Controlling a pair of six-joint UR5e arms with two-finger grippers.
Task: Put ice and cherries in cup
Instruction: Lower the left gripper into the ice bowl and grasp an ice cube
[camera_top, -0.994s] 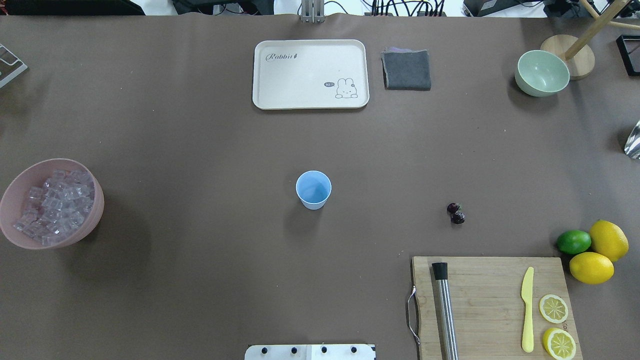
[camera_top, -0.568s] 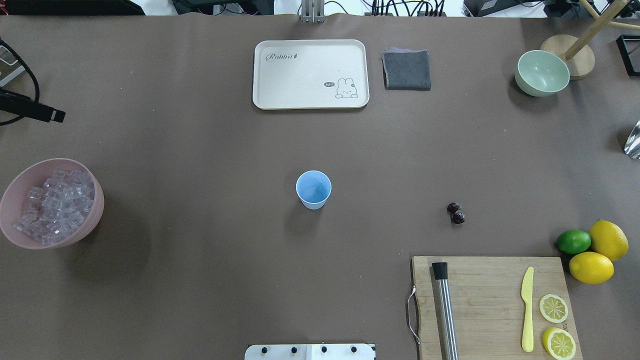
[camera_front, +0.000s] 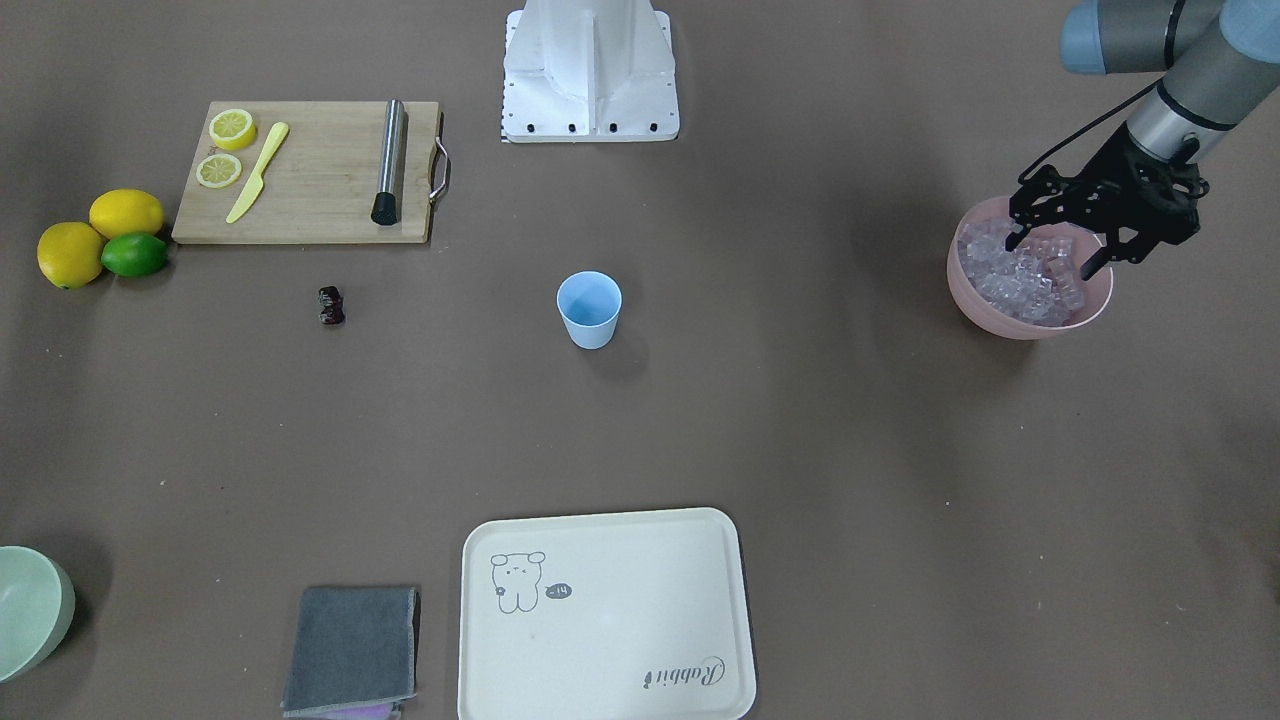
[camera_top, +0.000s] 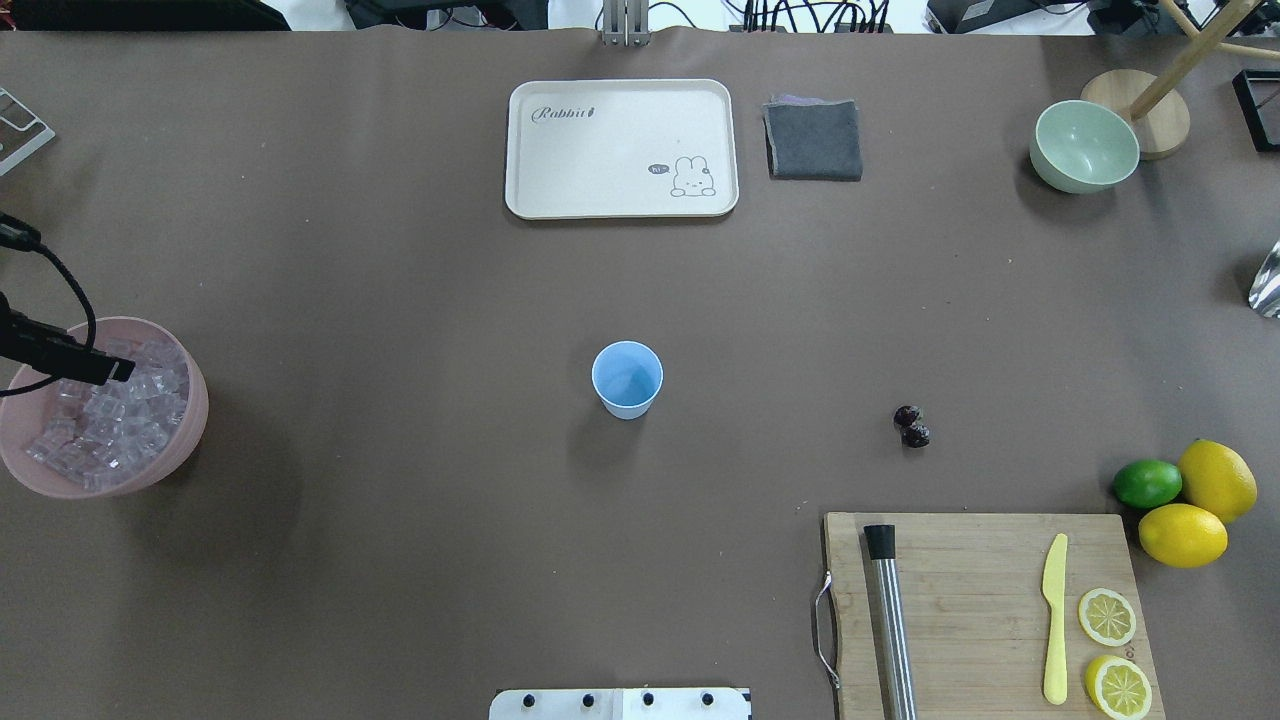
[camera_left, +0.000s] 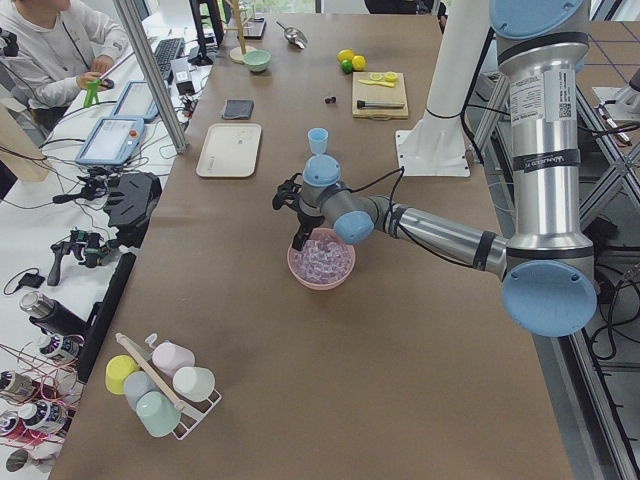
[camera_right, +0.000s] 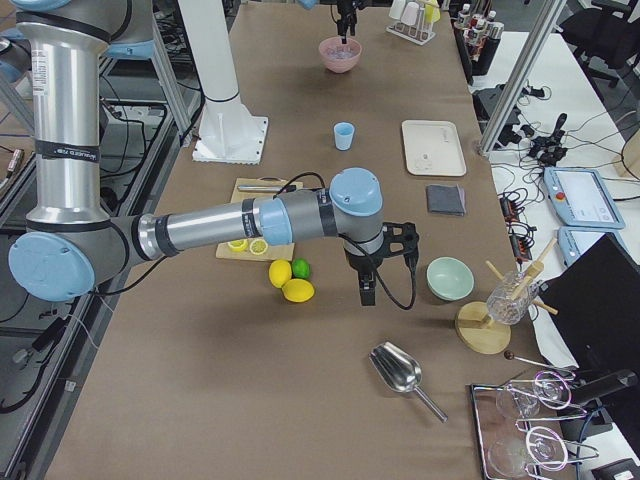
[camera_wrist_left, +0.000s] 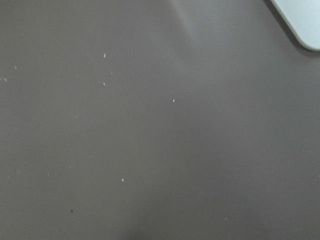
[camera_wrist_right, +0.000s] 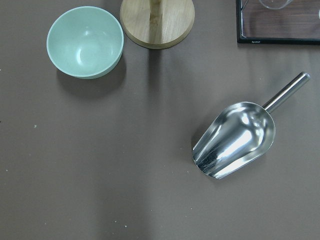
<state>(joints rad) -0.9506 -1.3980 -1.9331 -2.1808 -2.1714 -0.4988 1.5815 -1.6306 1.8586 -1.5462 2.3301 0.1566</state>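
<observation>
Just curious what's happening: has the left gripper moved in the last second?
Yes. In the overhead view the left gripper came down-frame, toward the robot, and is now over the pink bowl.

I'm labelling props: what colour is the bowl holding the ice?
Pink. The bowl shows best in the exterior front-facing view.

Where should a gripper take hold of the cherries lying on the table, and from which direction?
Probably from straight above: the cherries lie low on the bare table, two lumps touching, nothing close by. Pinch across the pair's short side, where the two meet, so both lift together.
</observation>
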